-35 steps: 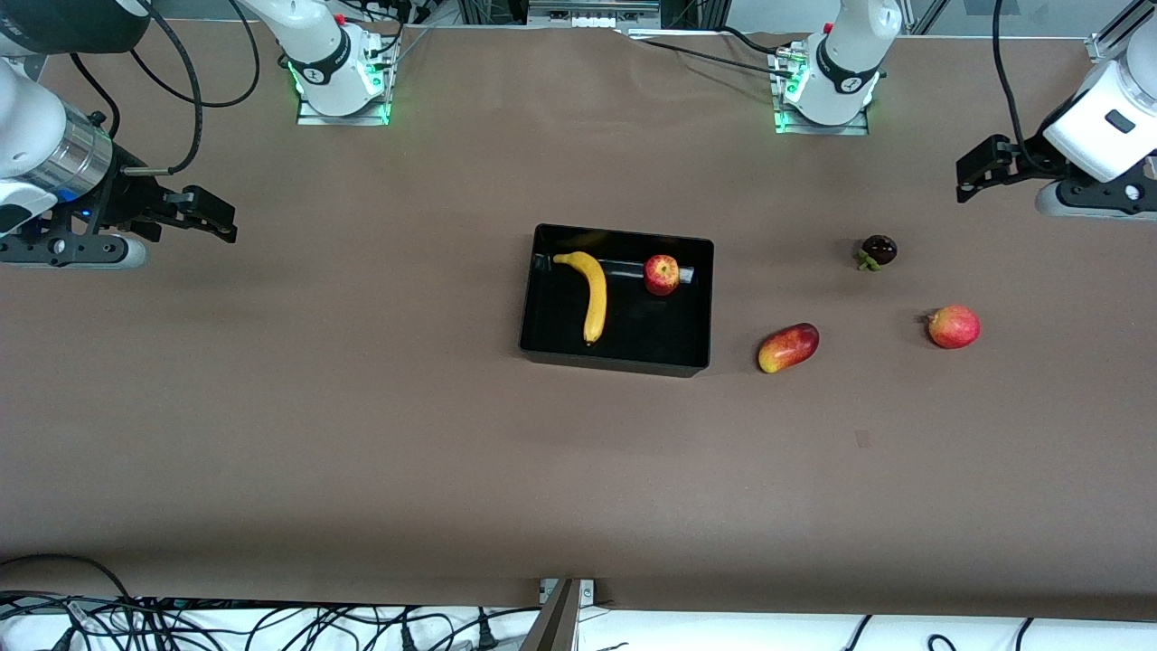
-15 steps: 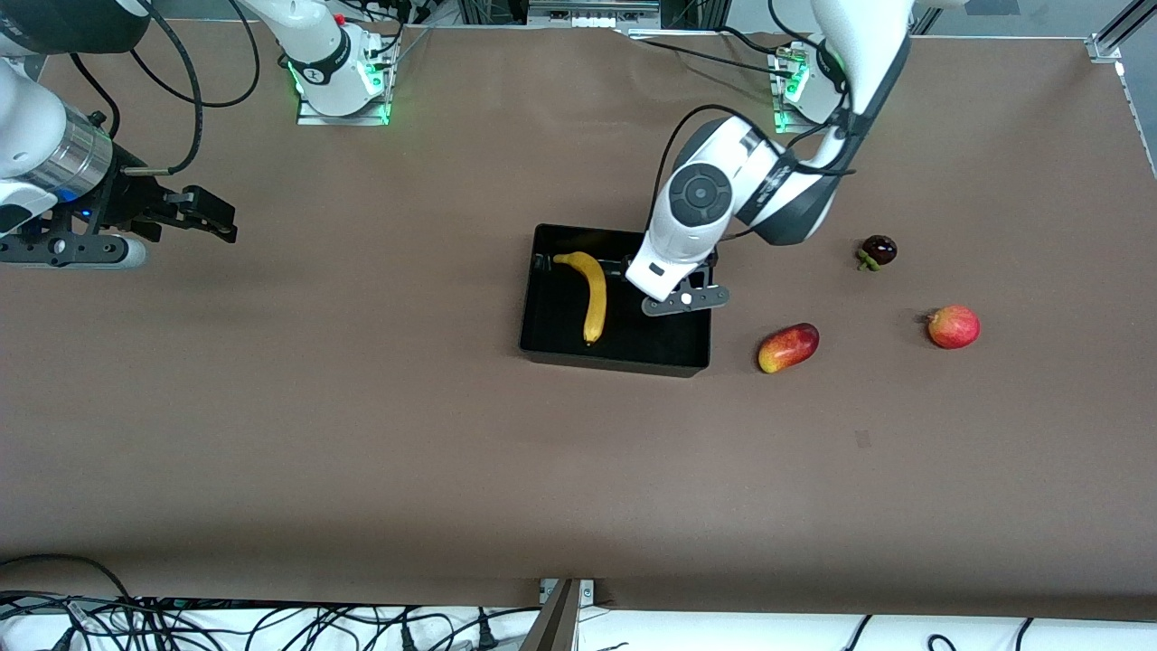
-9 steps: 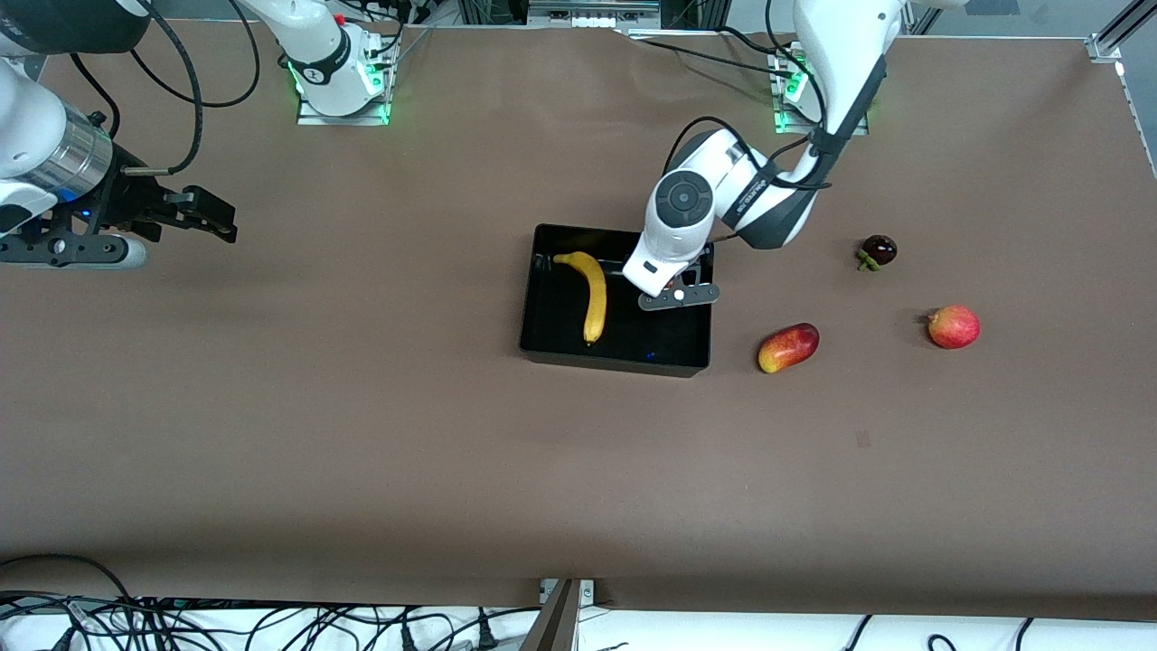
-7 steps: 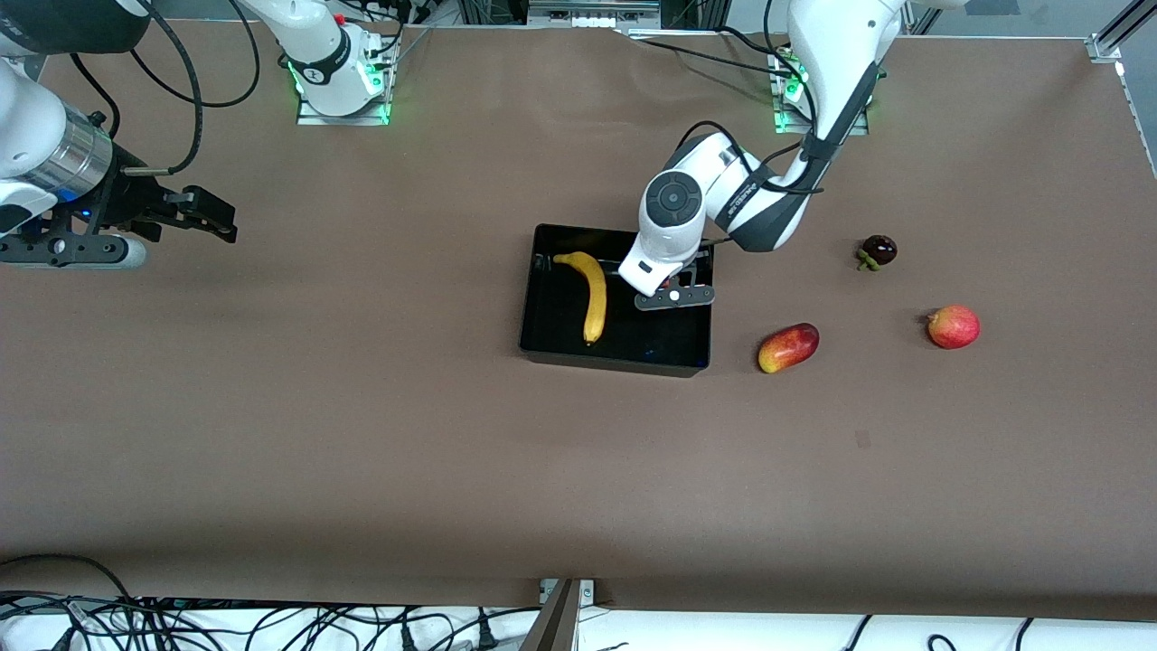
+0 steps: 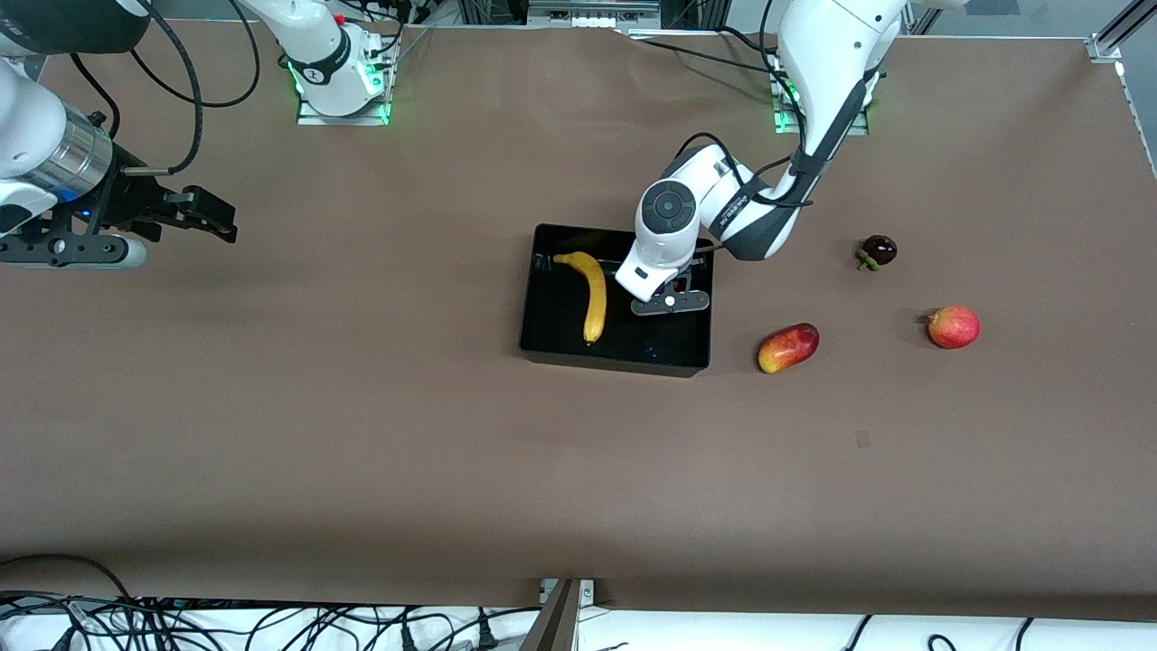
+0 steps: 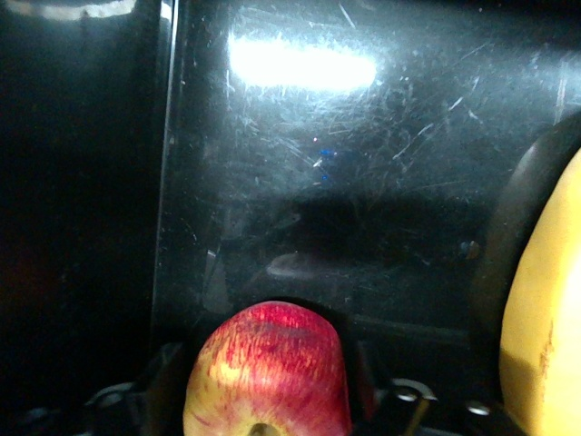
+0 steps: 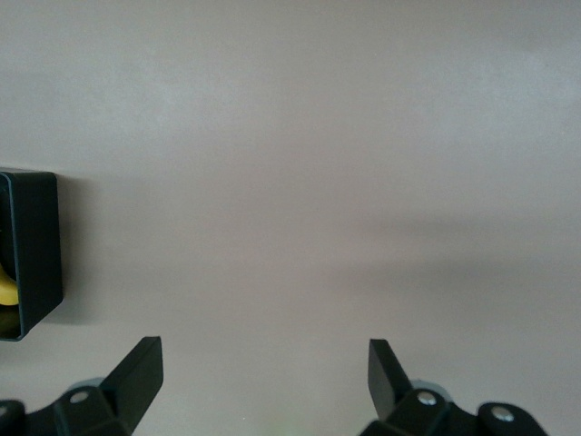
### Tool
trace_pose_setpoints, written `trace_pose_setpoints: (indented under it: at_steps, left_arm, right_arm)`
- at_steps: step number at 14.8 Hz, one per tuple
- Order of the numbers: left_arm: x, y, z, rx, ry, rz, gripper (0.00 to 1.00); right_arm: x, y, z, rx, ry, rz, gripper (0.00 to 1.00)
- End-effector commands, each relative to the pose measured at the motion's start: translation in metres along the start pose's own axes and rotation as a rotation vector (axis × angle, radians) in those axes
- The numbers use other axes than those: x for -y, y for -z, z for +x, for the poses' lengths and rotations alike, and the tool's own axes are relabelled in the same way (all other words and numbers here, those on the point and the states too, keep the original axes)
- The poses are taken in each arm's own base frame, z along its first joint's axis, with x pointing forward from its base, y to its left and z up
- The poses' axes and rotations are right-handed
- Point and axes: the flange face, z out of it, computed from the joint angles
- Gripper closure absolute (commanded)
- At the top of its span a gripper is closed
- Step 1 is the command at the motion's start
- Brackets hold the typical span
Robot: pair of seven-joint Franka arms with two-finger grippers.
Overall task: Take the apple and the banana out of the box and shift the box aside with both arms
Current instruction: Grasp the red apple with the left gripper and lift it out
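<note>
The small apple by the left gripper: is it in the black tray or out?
In. The left wrist view shows the apple on the black tray floor beside the banana; the left gripper hides it from the front.

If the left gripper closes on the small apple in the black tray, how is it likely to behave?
The apple looks round and smooth, so it may slip or turn between the jaws of the left gripper. It looks small enough to be light. If nudged, it could roll on the glossy tray floor toward the banana.
</note>
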Motion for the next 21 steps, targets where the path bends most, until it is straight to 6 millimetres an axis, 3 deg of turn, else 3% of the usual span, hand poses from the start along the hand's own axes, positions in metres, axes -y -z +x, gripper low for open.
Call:
trace_pose_setpoints:
  at_steps: [1, 3, 6, 9, 11, 14, 16, 21]
  left_arm:
    - [0.003, 0.02, 0.003, -0.039, 0.0, -0.003, 0.87]
    - [0.008, 0.043, 0.006, -0.032, 0.014, 0.013, 0.87]
    - [0.018, 0.103, 0.014, -0.034, 0.037, 0.035, 0.85]
    - [0.059, 0.149, 0.026, -0.005, -0.047, 0.079, 0.82]
    - [0.088, 0.159, 0.029, 0.061, -0.151, 0.125, 0.8]
    - [0.124, 0.152, 0.03, 0.155, -0.251, 0.166, 0.8]
    - [0.157, 0.113, 0.029, 0.238, -0.327, 0.177, 0.8]
    - [0.195, 0.044, 0.011, 0.236, -0.411, 0.133, 0.8]
  right_arm:
    - [0.0, 0.004, -0.001, -0.006, 0.006, -0.007, 0.0]
    - [0.0, 0.004, -0.001, -0.006, 0.006, -0.007, 0.0]
    - [0.0, 0.004, -0.001, -0.006, 0.006, -0.007, 0.0]
    - [0.0, 0.004, -0.001, -0.006, 0.006, -0.009, 0.0]
    - [0.0, 0.003, 0.0, -0.005, 0.006, -0.009, 0.0]
    - [0.0, 0.004, -0.001, -0.006, 0.006, -0.007, 0.0]
    - [0.0, 0.004, -0.001, -0.006, 0.006, -0.007, 0.0]
    - [0.0, 0.004, -0.001, -0.006, 0.006, -0.009, 0.0]
